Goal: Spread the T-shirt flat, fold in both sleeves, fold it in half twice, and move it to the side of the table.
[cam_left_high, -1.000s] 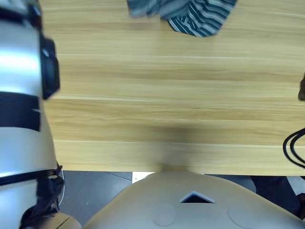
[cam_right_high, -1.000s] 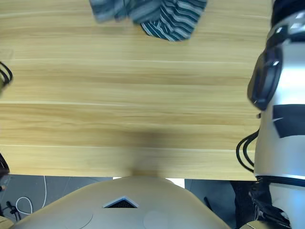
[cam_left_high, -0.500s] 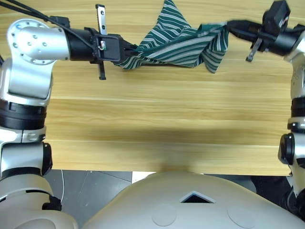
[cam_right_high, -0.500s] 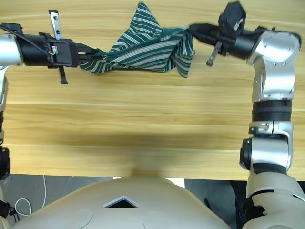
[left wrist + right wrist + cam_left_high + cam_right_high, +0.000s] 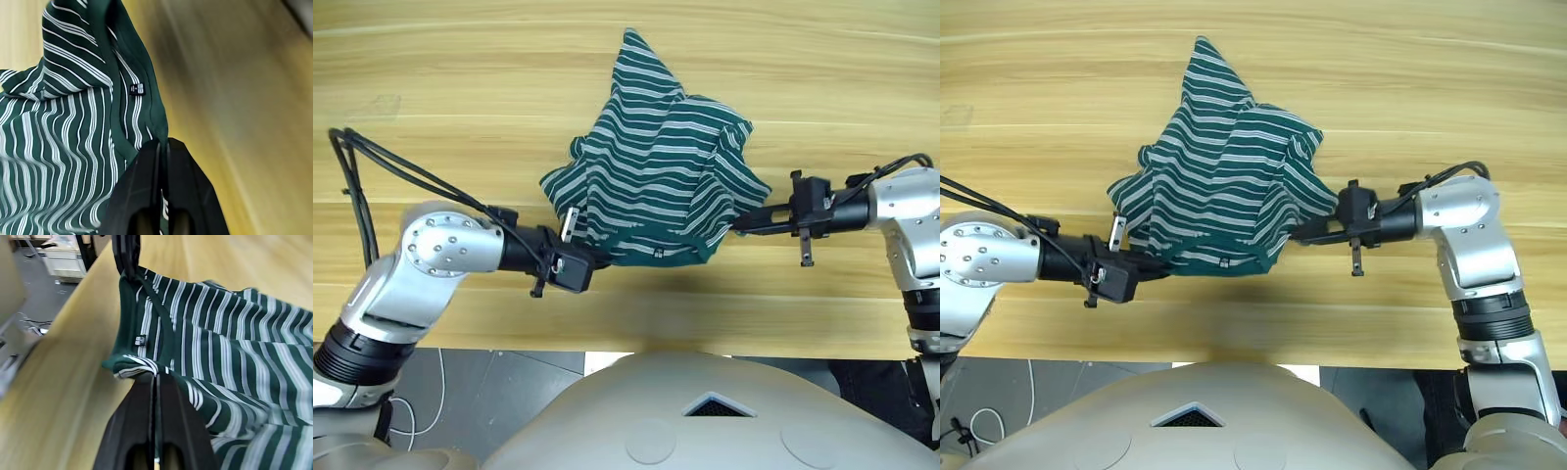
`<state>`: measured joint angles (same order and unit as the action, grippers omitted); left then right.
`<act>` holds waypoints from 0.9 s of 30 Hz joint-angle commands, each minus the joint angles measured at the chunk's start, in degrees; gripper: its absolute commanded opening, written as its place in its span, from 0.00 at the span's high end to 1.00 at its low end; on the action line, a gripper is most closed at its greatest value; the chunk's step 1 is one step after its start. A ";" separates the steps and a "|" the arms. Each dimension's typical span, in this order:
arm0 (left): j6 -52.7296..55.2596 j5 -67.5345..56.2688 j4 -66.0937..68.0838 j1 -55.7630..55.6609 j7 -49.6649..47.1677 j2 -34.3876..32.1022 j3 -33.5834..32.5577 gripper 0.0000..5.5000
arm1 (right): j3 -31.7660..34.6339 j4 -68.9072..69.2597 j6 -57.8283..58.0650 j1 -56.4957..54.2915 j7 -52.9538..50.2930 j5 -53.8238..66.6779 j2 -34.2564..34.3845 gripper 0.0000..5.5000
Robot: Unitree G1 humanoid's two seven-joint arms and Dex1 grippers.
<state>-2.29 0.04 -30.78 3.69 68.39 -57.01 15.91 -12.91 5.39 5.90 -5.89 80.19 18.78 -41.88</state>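
Observation:
The green, white-striped T-shirt (image 5: 656, 166) lies bunched on the wooden table (image 5: 460, 78), one point reaching toward the far side. Its collar edge is stretched between both grippers close to the table's front edge. My left gripper (image 5: 594, 259) is shut on the collar's left end, and the left wrist view shows the fingertips (image 5: 168, 147) pinching striped cloth (image 5: 73, 122) beside a small label. My right gripper (image 5: 740, 224) is shut on the right end; its fingers (image 5: 164, 382) clamp folded cloth beside the collar in the right wrist view, with the left gripper (image 5: 126, 254) farther off.
The table's front edge (image 5: 724, 345) runs just behind both grippers, with dark floor (image 5: 499, 377) beyond it. Black cables (image 5: 372, 176) loop over the table by my left arm. Bare wood stretches to the left, right and far side of the shirt.
Half a second ago both grippers held the shirt stretched at the far part of the table. They have since drawn it toward the front edge, and it now lies draped on the wood.

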 commanded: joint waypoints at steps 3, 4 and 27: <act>-0.66 1.41 -0.78 3.41 -0.12 -1.39 1.04 1.00 | -2.74 1.24 0.65 3.33 -0.19 -2.84 -1.62 1.00; -0.62 1.42 -0.86 3.90 -0.24 -1.43 1.06 1.00 | -2.67 1.37 0.92 3.48 -0.40 -2.80 -1.71 1.00; 15.62 -23.52 6.26 -9.43 -12.86 6.47 -16.54 0.32 | 8.55 -4.32 8.45 -1.13 -3.74 7.50 -0.17 0.51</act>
<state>16.04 -29.29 -30.57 -2.88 59.75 -52.23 0.27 -5.84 3.71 16.64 -6.03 78.17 27.93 -42.57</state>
